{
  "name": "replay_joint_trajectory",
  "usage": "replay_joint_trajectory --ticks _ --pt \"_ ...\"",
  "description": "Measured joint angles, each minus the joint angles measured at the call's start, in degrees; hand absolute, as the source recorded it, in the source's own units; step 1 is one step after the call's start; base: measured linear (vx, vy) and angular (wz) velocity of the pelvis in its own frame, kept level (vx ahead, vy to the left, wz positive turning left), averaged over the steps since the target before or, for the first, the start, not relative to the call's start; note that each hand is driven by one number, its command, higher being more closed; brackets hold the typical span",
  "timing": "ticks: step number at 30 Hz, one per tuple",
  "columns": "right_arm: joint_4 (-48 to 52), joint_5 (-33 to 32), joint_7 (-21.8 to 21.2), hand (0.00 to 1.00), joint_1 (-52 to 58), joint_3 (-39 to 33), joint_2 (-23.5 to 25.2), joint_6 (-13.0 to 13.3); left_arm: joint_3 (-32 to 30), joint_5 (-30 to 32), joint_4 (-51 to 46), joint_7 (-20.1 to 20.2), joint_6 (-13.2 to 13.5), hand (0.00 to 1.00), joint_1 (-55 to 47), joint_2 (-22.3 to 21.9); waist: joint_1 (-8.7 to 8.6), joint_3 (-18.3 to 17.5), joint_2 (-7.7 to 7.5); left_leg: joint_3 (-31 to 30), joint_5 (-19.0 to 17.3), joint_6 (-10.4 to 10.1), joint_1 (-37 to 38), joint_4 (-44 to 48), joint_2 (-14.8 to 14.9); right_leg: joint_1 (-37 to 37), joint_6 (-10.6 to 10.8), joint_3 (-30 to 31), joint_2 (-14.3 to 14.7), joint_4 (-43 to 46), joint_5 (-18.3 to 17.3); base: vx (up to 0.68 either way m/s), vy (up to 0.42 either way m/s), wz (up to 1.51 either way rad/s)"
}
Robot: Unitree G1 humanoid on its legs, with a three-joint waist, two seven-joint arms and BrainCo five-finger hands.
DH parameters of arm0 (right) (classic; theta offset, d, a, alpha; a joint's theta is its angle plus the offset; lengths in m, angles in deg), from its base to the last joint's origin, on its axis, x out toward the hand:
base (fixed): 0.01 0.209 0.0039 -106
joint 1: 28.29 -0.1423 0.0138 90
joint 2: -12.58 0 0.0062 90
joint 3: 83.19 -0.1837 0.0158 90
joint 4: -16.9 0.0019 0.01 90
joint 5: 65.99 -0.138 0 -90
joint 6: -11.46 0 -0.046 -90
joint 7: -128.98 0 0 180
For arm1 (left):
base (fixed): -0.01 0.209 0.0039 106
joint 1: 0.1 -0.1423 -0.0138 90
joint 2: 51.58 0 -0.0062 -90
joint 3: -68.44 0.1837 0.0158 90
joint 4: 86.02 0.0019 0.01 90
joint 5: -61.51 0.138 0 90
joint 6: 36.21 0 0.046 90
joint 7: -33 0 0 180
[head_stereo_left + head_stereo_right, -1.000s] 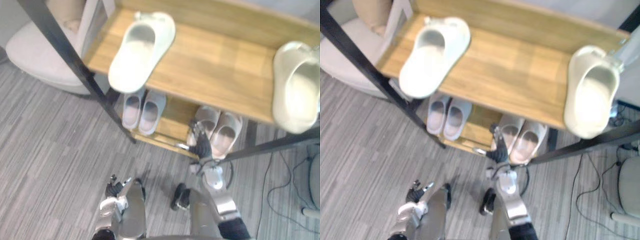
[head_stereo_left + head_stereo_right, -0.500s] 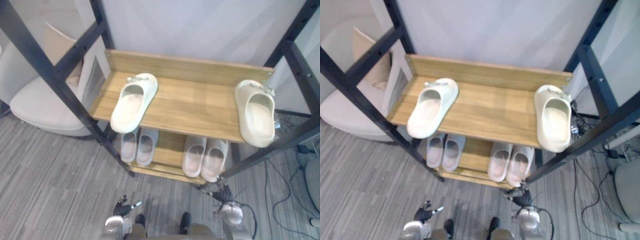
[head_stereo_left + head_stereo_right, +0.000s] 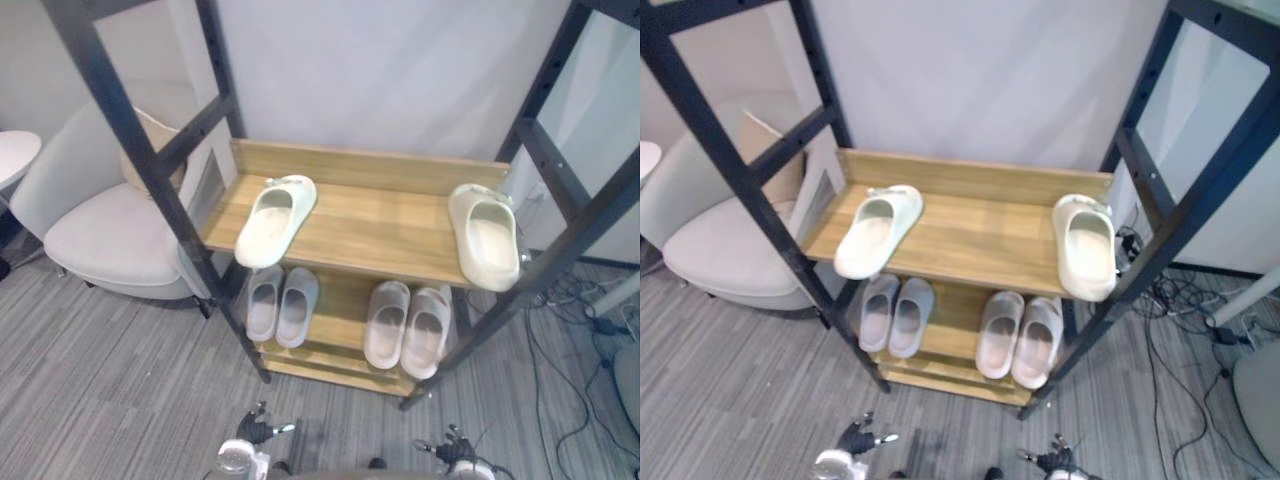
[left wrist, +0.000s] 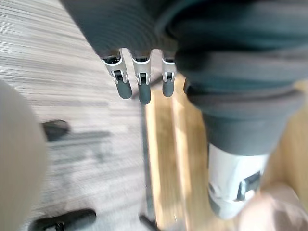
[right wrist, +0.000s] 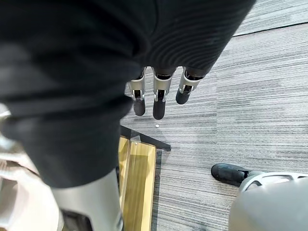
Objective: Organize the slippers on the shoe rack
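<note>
Right hand (image 3: 452, 447) back off lower shelf (image 3: 340, 322); left hand (image 3: 256, 430) at 7 o'clock, both slack, empty. On top shelf (image 3: 380, 215), left slipper (image 3: 272, 218) at 10 o'clock, right slipper (image 3: 485, 238) at 2. Likely light, squashy foam; I'd pinch heel rim.

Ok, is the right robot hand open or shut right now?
Open: the right robot hand has straight fingers hanging over the grey floor, holding nothing.

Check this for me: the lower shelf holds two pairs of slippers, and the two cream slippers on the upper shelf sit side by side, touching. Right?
No. The lower shelf does hold two pairs, but on the upper shelf the left cream slipper and right cream slipper lie apart, near opposite ends, as the left eye view shows.
</note>
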Motion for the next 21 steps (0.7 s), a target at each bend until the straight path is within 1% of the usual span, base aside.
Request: replay_joint_trajectory --ticks 2,5,6,8,9,11,14,17,19,21 --pt "-0.1 0.02 0.0 0.0 0.02 0.35 -0.02 -0.01 5.12 -0.14 -10.02 1.05 0.36 0.0 -0.46 0.47 -0.01 -0.32 -0.13 -0.61 1.05 0.11 -0.07 -0.58 -0.3 0.03 0.09 -0.39 -0.09 0.17 0.06 0.02 0.018 0.13" --pt "-0.24 0.02 -0.02 0.0 0.01 0.9 -0.18 0.01 9.41 -3.94 -22.18 4.32 1.09 0.0 -1.37 0.64 0.0 -0.62 0.02 -0.77 1.3 0.22 0.48 -1.0 -0.36 0.42 0.09 -0.49 -0.08 0.36 0.07 0.02 0.004 0.03" --pt "-0.27 0.02 -0.04 0.0 0.02 0.97 -0.19 0.01 10.17 -4.31 -23.81 4.71 1.12 0.0 -1.4 0.69 0.0 -0.68 0.12 -0.8 1.3 0.23 0.62 -1.05 -0.36 0.56 0.08 -0.52 -0.07 0.36 0.06 0.04 0.007 0.04" --pt "-0.53 0.04 -0.16 0.0 0.02 2.38 -0.62 0.03 13.24 -7.55 -31.73 7.15 1.67 0.0 -1.36 1.14 -0.29 -1.44 0.68 -1.34 1.3 0.23 0.92 -1.43 -0.42 1.0 0.03 -1.12 -0.09 0.35 -0.11 0.03 0.006 0.11" --pt "-0.71 0.04 -0.21 0.0 0.02 2.51 -0.78 0.04 13.63 -8.31 -32.97 7.6 1.78 0.0 -1.35 1.19 -0.33 -1.62 0.75 -1.4 1.3 0.23 0.96 -1.61 -0.41 1.01 0.06 -1.2 -0.08 0.35 -0.18 0.03 0.005 0.1" --pt "-1.3 0.11 -0.41 0.0 0.02 3.31 -1.58 0.04 15.5 -11.44 -39.91 8.29 2.22 0.0 -1.07 1.63 -0.38 -2.27 1.17 -1.55 1.33 0.22 1.62 -2.17 -0.32 1.17 -0.09 -1.42 0.03 0.36 -0.47 0.03 0.005 0.05" --pt "-1.31 0.2 -0.42 0.0 0.06 4.93 -2.17 0.05 16.59 -13.54 -45.06 8.47 2.55 0.0 0.61 2.23 -0.4 -2.83 1.36 -1.61 1.32 0.2 1.7 -2.42 -0.19 1.26 -0.12 -1.52 0.16 0.37 -0.76 0.01 0.001 0.0" --pt "-1.3 0.19 -0.42 0.0 0.04 5.52 -2.52 0.05 16.58 -14.11 -48.57 8.16 2.62 0.0 2.98 2.93 -0.4 -2.9 1.45 -1.59 1.32 0.2 1.7 -2.48 -0.1 1.44 -0.15 -1.5 0.26 0.38 -0.77 0.01 0.001 0.0" --pt "-1.29 0.23 -0.41 0.0 -0.01 6.68 -2.65 0.05 16.24 -14.79 -52.59 7.43 3.09 0.0 6.34 3.85 -0.39 -3.11 1.33 -1.53 1.32 0.2 1.76 -2.48 -0.06 1.47 -0.17 -1.47 0.31 0.38 -0.76 0.0 0.0 0.0" --pt "-1.29 0.3 -0.42 0.0 0.0 6.88 -2.66 0.05 15.64 -14.77 -54.09 7.4 3.26 0.0 7.78 4.36 -0.43 -3.32 1.26 -1.42 1.32 0.2 1.82 -2.48 -0.07 1.48 -0.17 -1.4 0.3 0.38 -0.76 0.0 0.0 0.0"
